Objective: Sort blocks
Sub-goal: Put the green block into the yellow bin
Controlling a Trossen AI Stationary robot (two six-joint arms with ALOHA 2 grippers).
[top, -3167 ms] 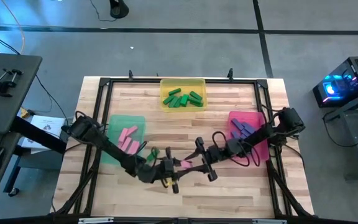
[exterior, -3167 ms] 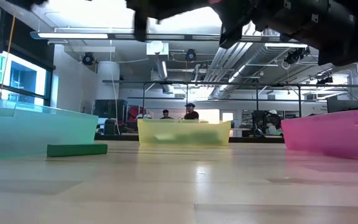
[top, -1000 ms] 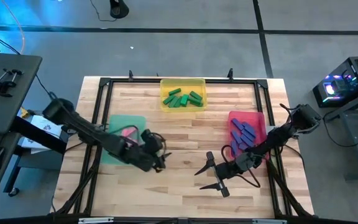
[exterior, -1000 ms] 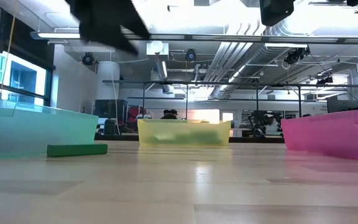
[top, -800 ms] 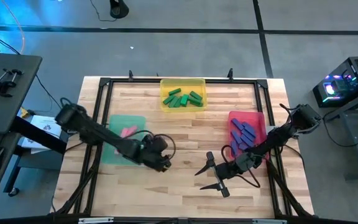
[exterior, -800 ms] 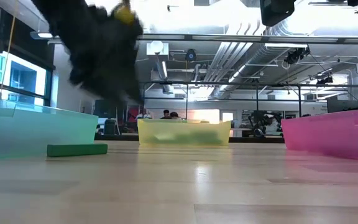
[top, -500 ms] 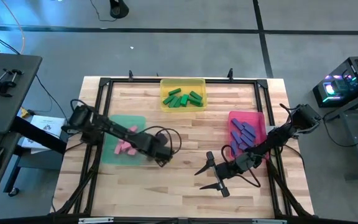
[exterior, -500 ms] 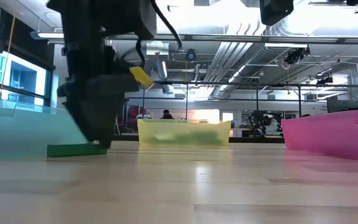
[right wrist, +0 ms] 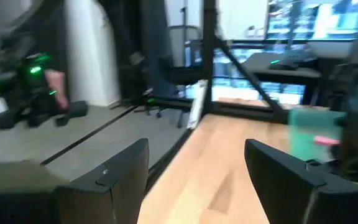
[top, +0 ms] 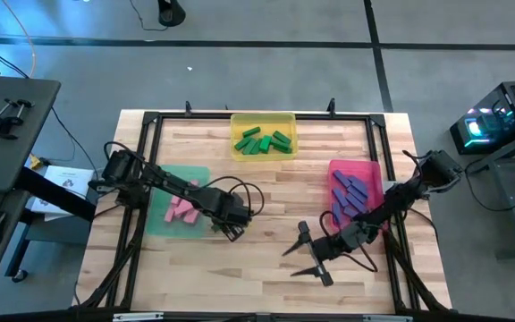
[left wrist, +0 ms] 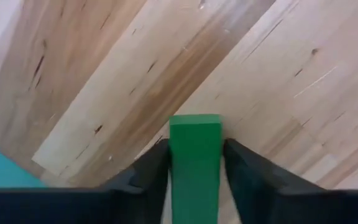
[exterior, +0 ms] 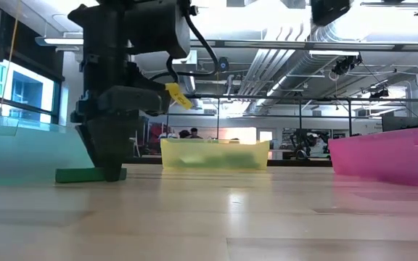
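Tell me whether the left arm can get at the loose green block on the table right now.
Likely yes: the left end effector already straddles the green block, one finger on each side, nothing between them.

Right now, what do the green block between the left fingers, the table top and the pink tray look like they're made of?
Green block: likely painted wood or plastic; flat, matte, even colour, sharp edges, no grain showing.
Table top: wood, butcher-block style; visible grain and joined strips, light satin sheen.
Pink tray: plastic, probably; translucent walls that let light through.
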